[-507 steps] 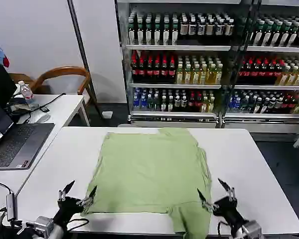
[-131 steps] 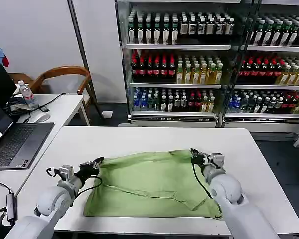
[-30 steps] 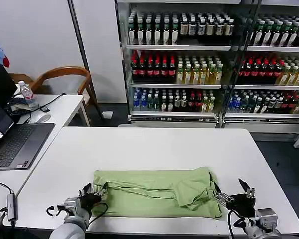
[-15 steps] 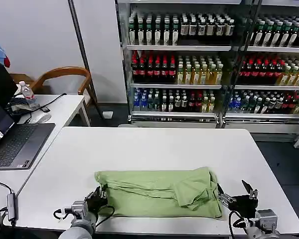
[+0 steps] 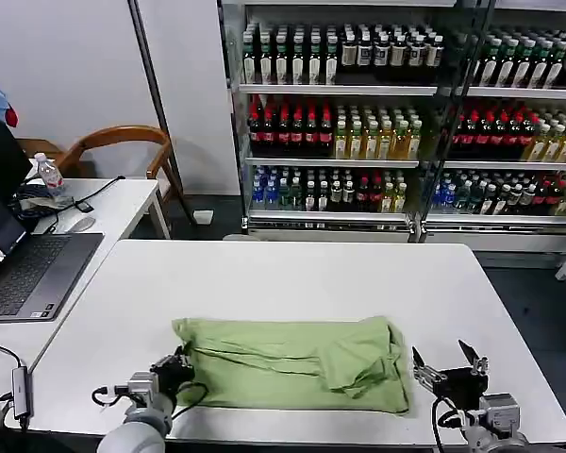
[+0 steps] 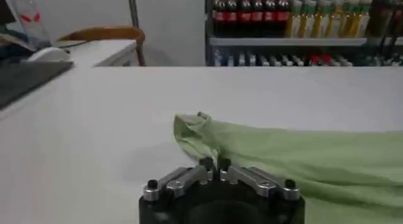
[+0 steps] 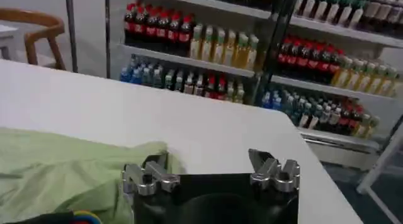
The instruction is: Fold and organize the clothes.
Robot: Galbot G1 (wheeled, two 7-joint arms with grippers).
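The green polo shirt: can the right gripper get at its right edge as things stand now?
Probably yes. The right gripper is held open above the table just beside the green polo shirt, and nothing lies between them.

Since the earliest picture the polo shirt (image 5: 292, 363) has gone from spread flat to a folded band across the table's near edge. Left gripper (image 5: 174, 366) has moved to its left end, fingers together; right gripper (image 5: 446, 371) has withdrawn, fingers apart.
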